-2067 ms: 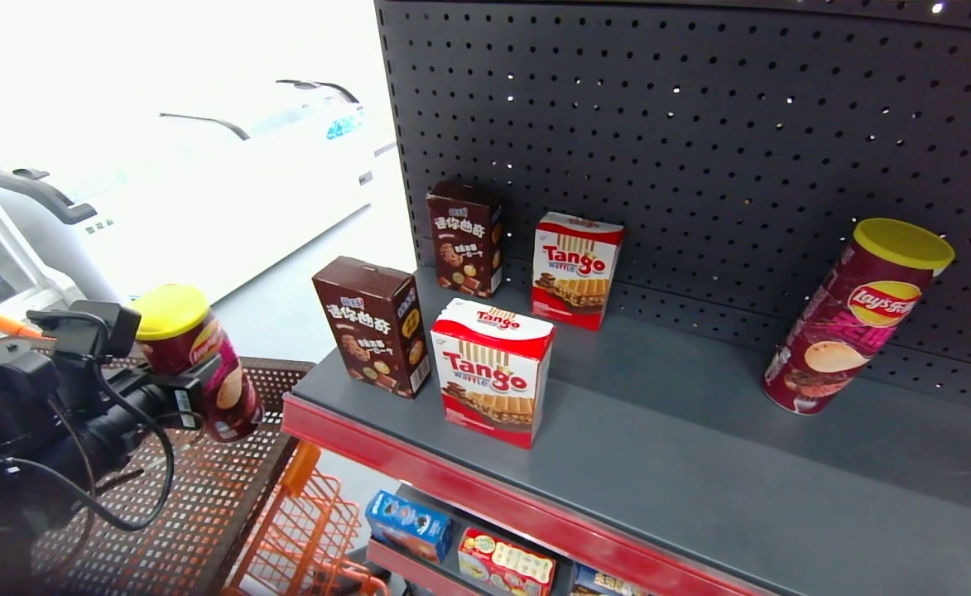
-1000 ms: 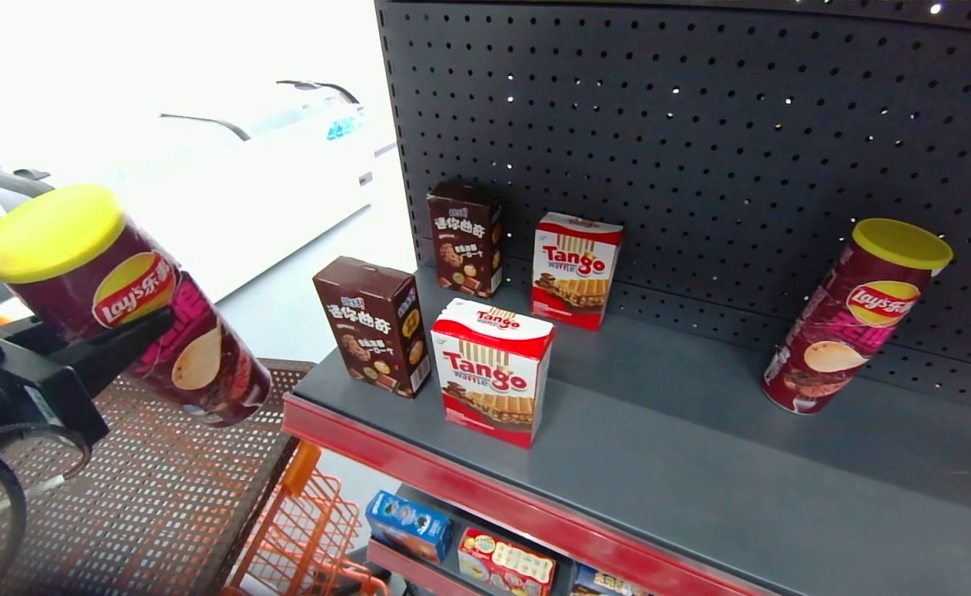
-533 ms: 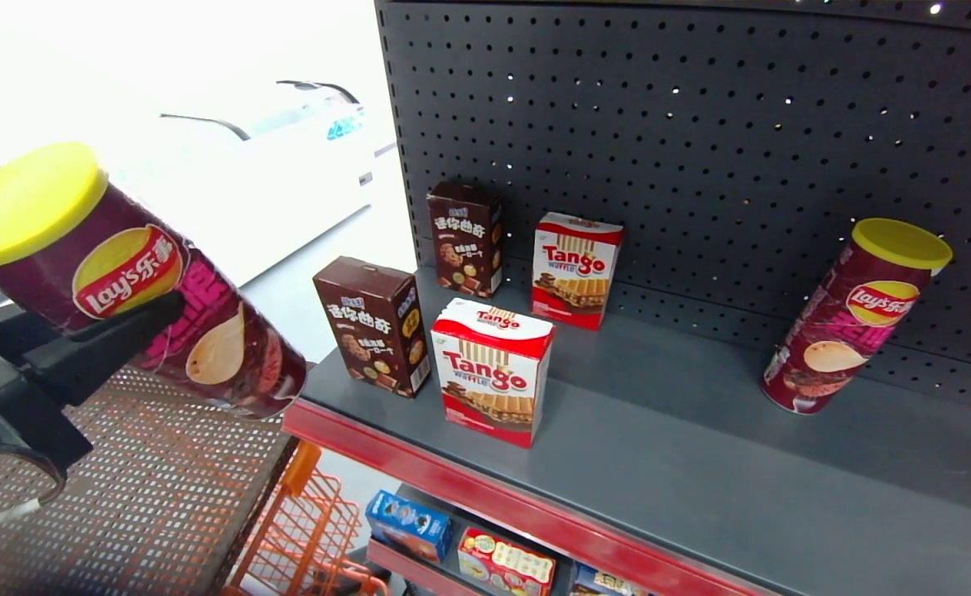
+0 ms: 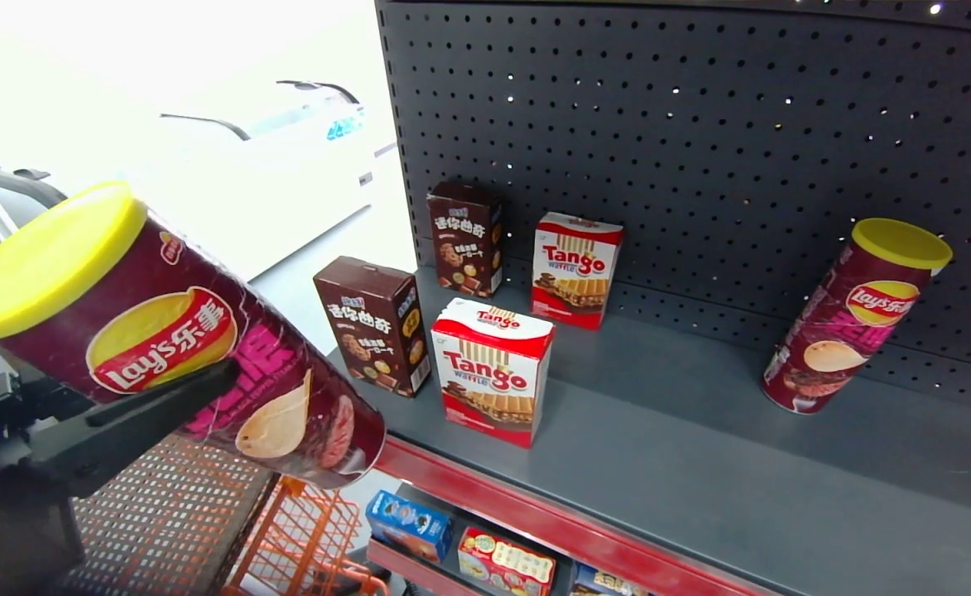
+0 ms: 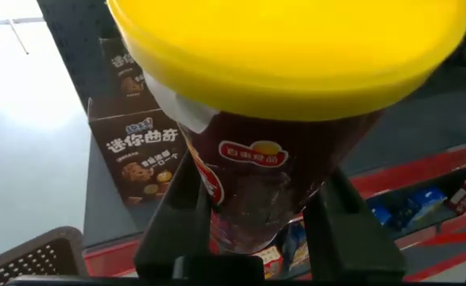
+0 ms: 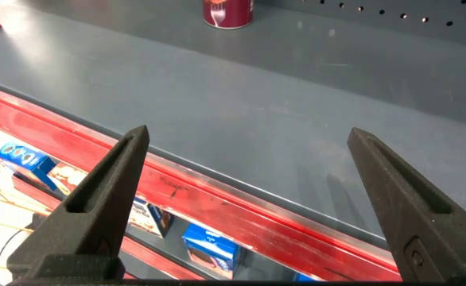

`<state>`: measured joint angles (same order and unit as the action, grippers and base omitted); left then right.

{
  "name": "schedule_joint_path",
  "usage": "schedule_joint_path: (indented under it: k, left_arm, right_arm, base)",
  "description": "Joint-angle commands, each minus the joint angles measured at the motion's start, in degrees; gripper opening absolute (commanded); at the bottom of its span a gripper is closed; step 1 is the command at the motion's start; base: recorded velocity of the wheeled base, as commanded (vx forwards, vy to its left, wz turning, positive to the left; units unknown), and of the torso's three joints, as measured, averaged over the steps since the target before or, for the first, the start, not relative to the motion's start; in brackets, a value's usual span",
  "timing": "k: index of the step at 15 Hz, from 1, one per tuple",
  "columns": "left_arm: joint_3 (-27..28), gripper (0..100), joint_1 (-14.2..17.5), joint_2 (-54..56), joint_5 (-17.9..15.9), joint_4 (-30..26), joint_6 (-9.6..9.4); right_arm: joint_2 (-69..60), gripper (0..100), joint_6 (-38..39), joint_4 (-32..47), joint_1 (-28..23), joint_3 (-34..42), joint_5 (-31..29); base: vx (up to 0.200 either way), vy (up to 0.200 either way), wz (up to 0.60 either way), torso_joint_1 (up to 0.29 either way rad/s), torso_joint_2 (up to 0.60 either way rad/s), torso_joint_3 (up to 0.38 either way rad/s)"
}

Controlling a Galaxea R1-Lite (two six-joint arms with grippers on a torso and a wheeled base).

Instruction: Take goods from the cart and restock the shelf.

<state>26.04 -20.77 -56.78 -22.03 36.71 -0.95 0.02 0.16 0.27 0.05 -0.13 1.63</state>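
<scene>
My left gripper (image 4: 162, 389) is shut on a maroon chips can (image 4: 179, 348) with a yellow lid, held tilted in the air at the left, its base over the shelf's red front edge (image 4: 485, 497). In the left wrist view the can (image 5: 273, 183) sits between the two black fingers (image 5: 173, 226). A second identical can (image 4: 853, 319) stands on the grey shelf (image 4: 700, 463) at the back right, against the pegboard. My right gripper (image 6: 257, 206) is open over the shelf's front edge (image 6: 217, 199), with that second can's base (image 6: 227, 12) far off.
Two brown cookie boxes (image 4: 376, 324) and two red-and-white wafer boxes (image 4: 493, 368) stand at the shelf's left. An orange wire cart (image 4: 303, 538) and a perforated tray (image 4: 162, 513) sit below left. Packets fill a lower shelf (image 4: 460, 546). The shelf's middle is bare.
The left gripper has lifted the chips can up from the cart side and carried it right toward the shelf, now closer to the camera. Shelf goods have not moved.
</scene>
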Motion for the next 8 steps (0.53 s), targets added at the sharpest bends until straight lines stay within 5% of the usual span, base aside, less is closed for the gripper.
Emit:
schedule_joint_path:
  k: [1,8]
  left_arm:
    - [0.5,0,-0.3,0.1,-0.9,0.3,-0.10]
    - [1.6,0,-0.3,-2.5,-4.3,0.2,-0.02]
  right_arm:
    - [0.0,100,0.0,0.0,0.0,0.0,0.0]
    - [0.0,100,0.0,0.0,0.0,0.0,0.0]
  base:
    - [0.000,0.000,0.00,0.000,0.00,0.000]
    - [0.000,0.000,0.00,0.000,0.00,0.000]
